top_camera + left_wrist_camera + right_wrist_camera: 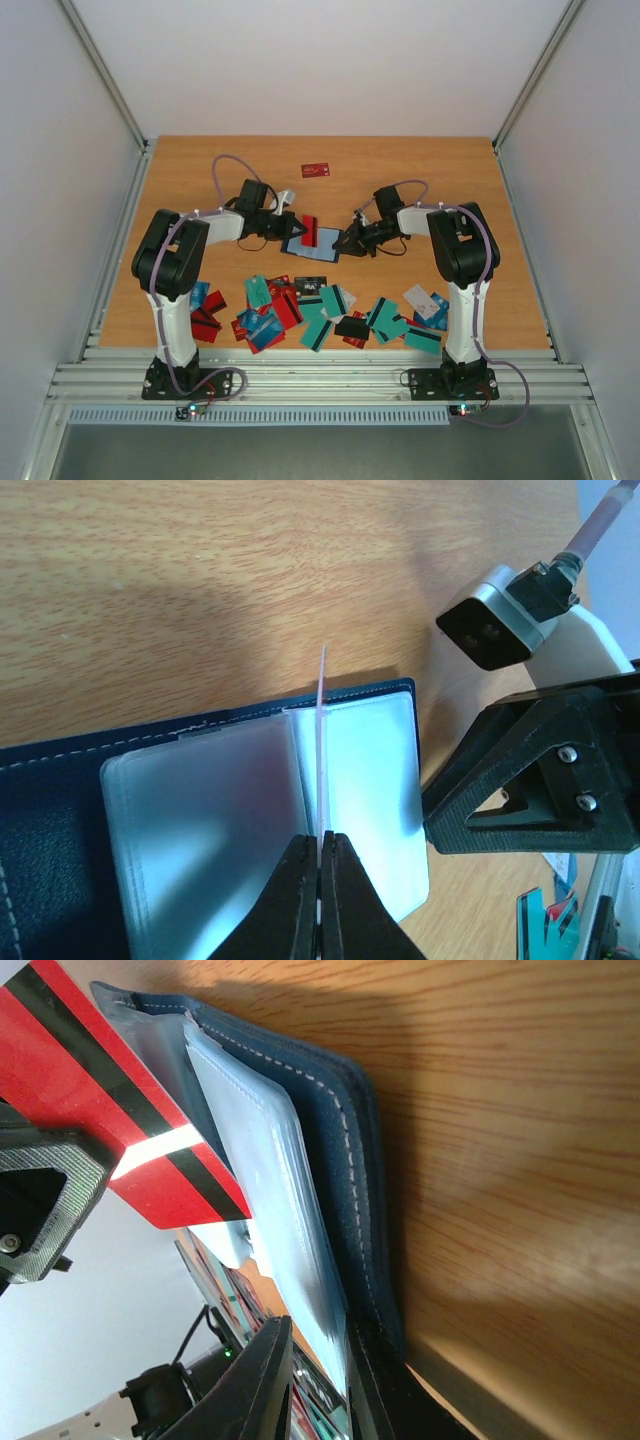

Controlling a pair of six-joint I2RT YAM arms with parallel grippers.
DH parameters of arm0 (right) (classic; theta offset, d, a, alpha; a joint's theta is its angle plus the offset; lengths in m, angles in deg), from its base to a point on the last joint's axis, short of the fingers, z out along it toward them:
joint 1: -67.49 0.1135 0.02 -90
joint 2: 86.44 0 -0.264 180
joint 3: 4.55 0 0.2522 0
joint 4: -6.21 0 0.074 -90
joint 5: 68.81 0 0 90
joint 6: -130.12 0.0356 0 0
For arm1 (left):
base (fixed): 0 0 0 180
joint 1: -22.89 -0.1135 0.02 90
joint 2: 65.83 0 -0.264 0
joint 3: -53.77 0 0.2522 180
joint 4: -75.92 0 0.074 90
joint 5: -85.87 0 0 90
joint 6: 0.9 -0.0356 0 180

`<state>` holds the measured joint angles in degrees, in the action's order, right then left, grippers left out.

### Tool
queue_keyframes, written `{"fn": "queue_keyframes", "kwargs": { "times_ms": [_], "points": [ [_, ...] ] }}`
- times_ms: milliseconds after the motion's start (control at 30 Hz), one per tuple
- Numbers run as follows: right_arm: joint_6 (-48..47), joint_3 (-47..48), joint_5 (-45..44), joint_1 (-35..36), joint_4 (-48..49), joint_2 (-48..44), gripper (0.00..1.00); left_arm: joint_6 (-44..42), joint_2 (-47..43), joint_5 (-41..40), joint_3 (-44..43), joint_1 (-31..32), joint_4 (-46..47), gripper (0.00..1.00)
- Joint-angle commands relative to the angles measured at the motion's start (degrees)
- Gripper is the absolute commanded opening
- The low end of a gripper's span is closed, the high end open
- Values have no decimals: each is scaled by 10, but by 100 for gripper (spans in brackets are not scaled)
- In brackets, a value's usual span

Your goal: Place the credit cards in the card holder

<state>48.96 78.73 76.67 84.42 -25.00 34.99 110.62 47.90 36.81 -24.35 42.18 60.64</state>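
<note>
The card holder [322, 244] lies open mid-table, navy cover [350, 1160] down, clear pockets [220, 830] up. My left gripper [321, 842] is shut on a red credit card with a black stripe [110, 1100]. That card stands on edge [322, 730] over the fold between the pockets. My right gripper [320, 1345] straddles the holder's right edge with jaws slightly apart. The pocket edge lies beside one finger [385, 1390], and a gap shows before the other finger [262, 1380]. Many more credit cards [320, 312] lie near the front.
A single red card [316, 170] lies far back on the table. The heap of teal, red, blue and black cards spreads between the two arm bases. The right arm's wrist camera [495, 620] hangs close beside the holder.
</note>
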Motion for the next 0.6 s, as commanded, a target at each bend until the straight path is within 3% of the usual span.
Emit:
{"fn": "queue_keyframes", "kwargs": {
  "times_ms": [0,567],
  "points": [
    [1,-23,-59,13,-30,43,18,42,20,25,24,8,24,0],
    [0,-24,-55,13,-24,48,17,102,25,64,31,8,57,0]
  ]
}}
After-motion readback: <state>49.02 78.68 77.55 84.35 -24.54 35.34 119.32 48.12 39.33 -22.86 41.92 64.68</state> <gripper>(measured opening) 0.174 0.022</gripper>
